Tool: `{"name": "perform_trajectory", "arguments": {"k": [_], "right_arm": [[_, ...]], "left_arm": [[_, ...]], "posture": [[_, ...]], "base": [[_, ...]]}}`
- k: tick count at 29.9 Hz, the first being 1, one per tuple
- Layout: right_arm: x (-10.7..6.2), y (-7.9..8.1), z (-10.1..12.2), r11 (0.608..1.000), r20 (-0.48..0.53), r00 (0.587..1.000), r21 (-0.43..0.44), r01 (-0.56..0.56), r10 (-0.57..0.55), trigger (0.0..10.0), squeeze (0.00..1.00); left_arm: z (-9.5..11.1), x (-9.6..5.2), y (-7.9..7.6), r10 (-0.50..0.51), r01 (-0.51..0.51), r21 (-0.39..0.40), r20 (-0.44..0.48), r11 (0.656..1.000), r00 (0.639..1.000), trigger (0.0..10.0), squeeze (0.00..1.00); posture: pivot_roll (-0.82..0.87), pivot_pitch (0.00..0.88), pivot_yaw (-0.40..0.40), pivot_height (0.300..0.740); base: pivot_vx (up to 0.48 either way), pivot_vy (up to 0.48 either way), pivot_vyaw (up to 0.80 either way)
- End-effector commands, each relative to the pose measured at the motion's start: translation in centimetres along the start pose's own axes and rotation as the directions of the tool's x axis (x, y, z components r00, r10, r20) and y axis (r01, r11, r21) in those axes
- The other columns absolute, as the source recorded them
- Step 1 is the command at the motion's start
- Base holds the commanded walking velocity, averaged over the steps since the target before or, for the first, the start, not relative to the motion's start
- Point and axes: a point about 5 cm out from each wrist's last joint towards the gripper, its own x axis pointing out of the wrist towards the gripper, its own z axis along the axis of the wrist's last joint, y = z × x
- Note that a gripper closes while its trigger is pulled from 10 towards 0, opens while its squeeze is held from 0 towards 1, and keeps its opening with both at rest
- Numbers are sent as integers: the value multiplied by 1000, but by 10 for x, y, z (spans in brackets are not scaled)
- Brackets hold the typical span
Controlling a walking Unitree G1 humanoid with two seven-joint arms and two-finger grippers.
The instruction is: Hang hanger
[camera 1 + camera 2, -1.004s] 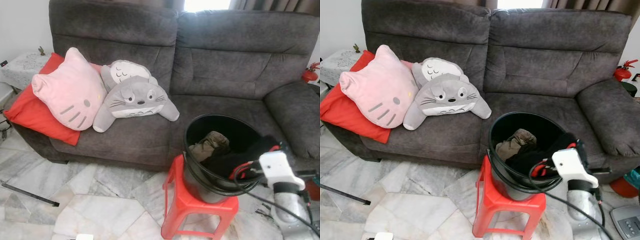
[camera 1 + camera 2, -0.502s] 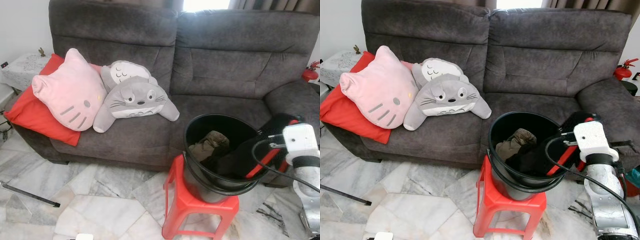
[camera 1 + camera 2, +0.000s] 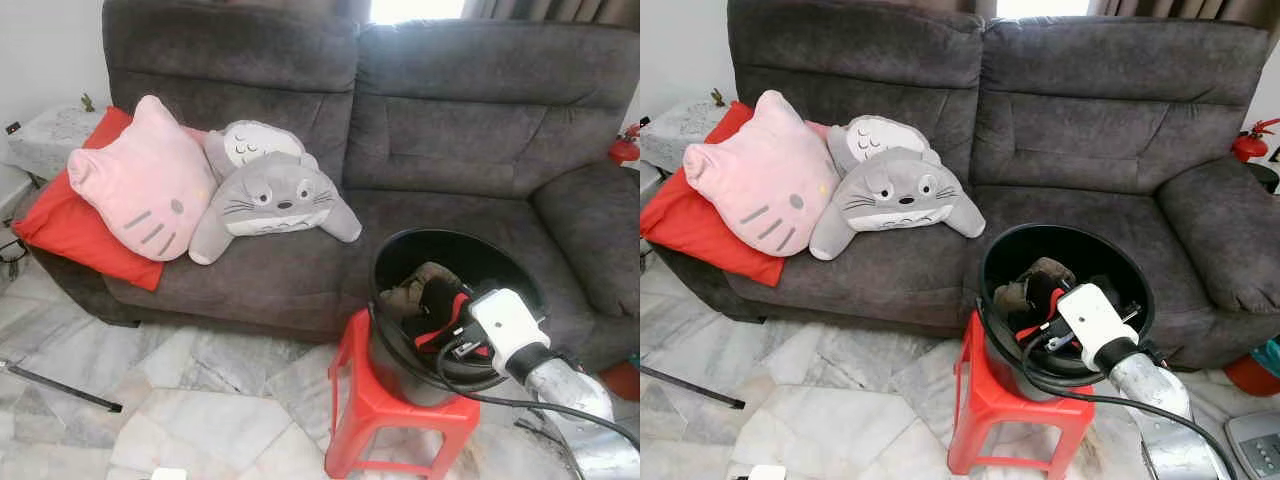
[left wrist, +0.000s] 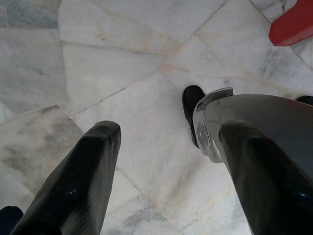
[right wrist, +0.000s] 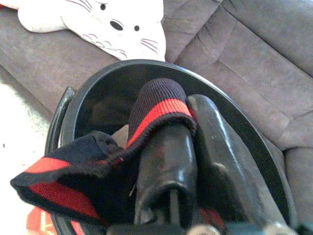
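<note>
The right gripper [image 5: 183, 161] is clamped on a black, red-striped knit garment [image 5: 98, 161] over the round black plastic bucket [image 3: 1140, 290] (no hanger visible); lift straight up, clearing the rim

Right gripper [image 5: 183, 161] reaches forward at near right, fingers closed on dark red-striped cloth [image 5: 98, 161]; left gripper [image 4: 171, 171] hangs low, fingers spread apart
</note>
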Motion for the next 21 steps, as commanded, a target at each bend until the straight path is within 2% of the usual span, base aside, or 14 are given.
{"name": "perform_trajectory", "arguments": {"k": [1,9,14,21], "right_arm": [[-3,-1,5,1000,11,1000,1,-17,17,0,0],[-2,4,24,996,95,991,11,-93,92,0,0],[-2,8,23,993,79,989,-2,-122,121,0,0],[-4,22,20,974,59,972,5,-226,225,0,0]], "left_arm": [[-6,-1,0,-5,5,12,-25,1000,1000,10000,0],[-7,-1,1,-4,4,11,-30,1000,1000,10000,0],[-6,-1,2,-1,1,11,-29,1000,1000,10000,0],[-2,0,-3,-3,3,11,-25,1000,1000,10000,0]], "posture": [[-113,0,-27,740],[-115,0,-27,740],[-111,0,-31,740],[-111,0,-33,740]], "base": [[0,0,0],[0,0,0],[0,0,0],[0,0,0]]}}
